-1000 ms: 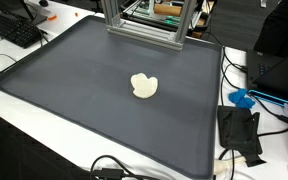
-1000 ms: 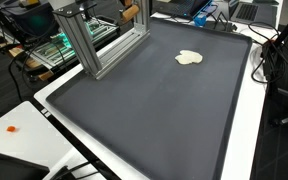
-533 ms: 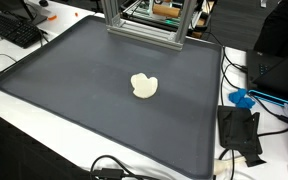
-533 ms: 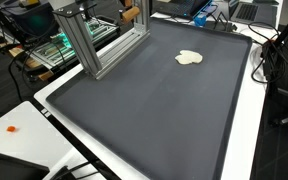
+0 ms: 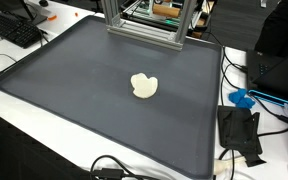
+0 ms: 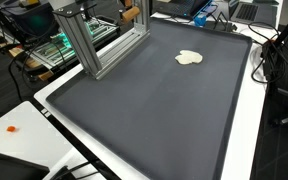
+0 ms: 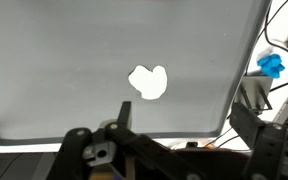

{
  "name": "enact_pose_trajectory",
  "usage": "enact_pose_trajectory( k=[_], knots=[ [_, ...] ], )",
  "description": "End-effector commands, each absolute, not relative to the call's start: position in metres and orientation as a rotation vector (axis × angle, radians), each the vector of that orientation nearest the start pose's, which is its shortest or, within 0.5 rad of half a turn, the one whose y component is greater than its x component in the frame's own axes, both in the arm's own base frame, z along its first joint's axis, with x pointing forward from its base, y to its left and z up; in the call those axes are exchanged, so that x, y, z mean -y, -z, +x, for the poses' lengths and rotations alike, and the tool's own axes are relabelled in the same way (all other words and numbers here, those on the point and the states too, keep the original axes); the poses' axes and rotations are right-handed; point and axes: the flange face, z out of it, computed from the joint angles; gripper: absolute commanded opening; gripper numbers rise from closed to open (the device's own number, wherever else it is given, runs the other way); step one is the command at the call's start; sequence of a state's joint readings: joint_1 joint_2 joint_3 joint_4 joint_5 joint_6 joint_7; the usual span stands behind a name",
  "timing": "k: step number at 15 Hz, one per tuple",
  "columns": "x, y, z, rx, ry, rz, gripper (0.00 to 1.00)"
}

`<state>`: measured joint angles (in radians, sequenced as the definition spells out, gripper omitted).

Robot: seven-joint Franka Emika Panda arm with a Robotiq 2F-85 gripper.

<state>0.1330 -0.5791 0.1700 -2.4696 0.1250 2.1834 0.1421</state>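
Gripper: shows only in the wrist view, jaws spread wide and empty, high over the mat.
Cream lump: lies mid-mat, well apart from the gripper.
Exterior views only: aluminium frame at the mat's edge; keyboard.

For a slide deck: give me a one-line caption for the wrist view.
Open gripper above a small cream lump on a grey mat.

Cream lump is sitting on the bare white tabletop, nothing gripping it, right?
Not quite. The cream lump lies on the dark mat, not on the white tabletop. Both exterior views show it well inside the mat's edge. Nothing grips it.
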Motion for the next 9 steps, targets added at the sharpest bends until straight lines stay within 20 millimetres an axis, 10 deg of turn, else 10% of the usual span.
enact_pose_trajectory(
  k=[1, 9],
  knots=[
    [-0.137, -0.493, 0.420, 0.065, 0.457, -3.028, 1.00],
    [-0.134, -0.430, 0.470, -0.036, 0.392, -3.007, 1.00]
  ],
)
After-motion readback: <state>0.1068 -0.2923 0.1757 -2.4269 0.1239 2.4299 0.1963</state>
